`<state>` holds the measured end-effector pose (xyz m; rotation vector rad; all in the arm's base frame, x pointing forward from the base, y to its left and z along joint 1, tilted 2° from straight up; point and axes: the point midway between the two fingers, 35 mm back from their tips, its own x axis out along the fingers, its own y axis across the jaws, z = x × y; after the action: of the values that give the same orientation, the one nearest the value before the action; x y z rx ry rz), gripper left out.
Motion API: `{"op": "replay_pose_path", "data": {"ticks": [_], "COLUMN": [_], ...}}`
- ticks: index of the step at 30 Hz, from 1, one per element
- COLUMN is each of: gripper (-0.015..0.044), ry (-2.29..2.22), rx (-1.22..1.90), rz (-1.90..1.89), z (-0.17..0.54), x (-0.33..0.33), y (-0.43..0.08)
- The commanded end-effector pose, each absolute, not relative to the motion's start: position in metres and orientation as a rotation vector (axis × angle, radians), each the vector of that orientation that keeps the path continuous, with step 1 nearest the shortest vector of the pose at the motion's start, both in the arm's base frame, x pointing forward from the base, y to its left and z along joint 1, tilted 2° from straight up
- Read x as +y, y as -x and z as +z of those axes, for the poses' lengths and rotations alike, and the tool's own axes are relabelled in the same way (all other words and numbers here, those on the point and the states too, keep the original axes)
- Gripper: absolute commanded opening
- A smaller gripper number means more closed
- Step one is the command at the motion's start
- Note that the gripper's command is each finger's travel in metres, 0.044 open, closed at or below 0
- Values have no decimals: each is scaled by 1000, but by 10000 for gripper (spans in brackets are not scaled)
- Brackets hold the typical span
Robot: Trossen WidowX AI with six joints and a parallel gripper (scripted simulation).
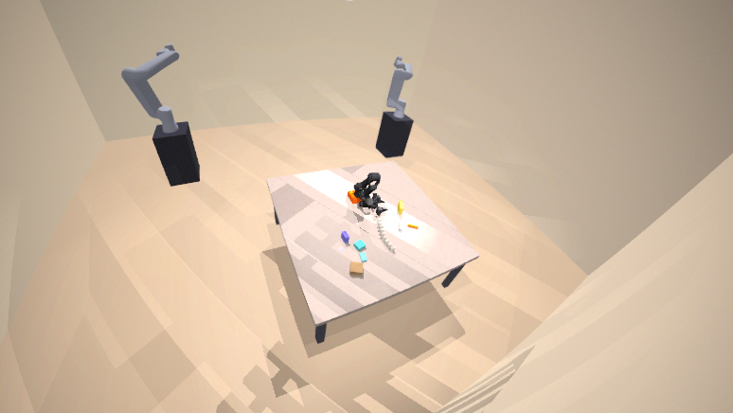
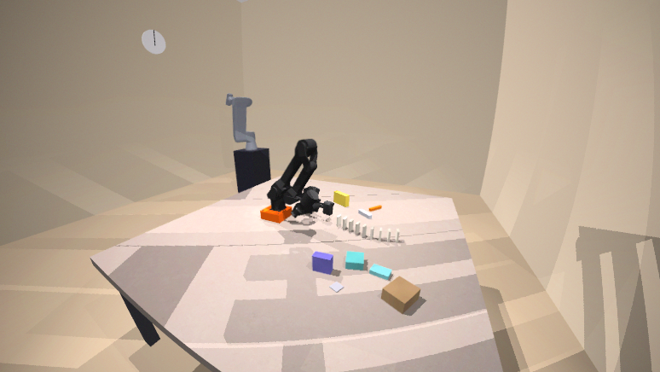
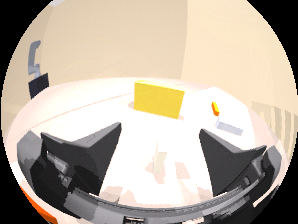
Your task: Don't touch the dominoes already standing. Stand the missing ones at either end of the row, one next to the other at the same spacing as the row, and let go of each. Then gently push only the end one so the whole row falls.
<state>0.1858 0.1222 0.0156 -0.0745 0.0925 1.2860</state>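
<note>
A curved row of several cream dominoes (image 1: 385,237) (image 2: 364,230) stands upright on the table. My gripper (image 1: 383,205) (image 3: 160,128) is open, low over the table by the row's end nearest the robot base. In the wrist view, a pale domino (image 3: 159,162) appears upright between the widely parted fingers, touching neither. Bright glare washes out its edges, and its spacing to the row cannot be told. The gripper hides part of that spot in the top and exterior views.
Ahead of the fingers are a yellow block (image 1: 401,206) (image 2: 341,198) (image 3: 159,100), a white bar (image 2: 364,213) (image 3: 230,128) and an orange stick (image 1: 413,225) (image 2: 375,207) (image 3: 215,108). Across the row lie a purple block (image 2: 322,263), two teal blocks (image 2: 354,260) (image 2: 380,271) and a brown block (image 2: 400,293).
</note>
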Motion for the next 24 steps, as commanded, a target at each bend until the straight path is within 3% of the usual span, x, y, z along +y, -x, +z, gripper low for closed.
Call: {"op": "replay_pose_path", "data": {"ticks": [1, 14, 24], "gripper": [440, 440, 440], "ry": [82, 59, -300], "rx": [87, 125, 1046], "rz": [1285, 1280, 883], "z": [27, 59, 32], "x": [121, 122, 155], "y": [-189, -190, -246]}}
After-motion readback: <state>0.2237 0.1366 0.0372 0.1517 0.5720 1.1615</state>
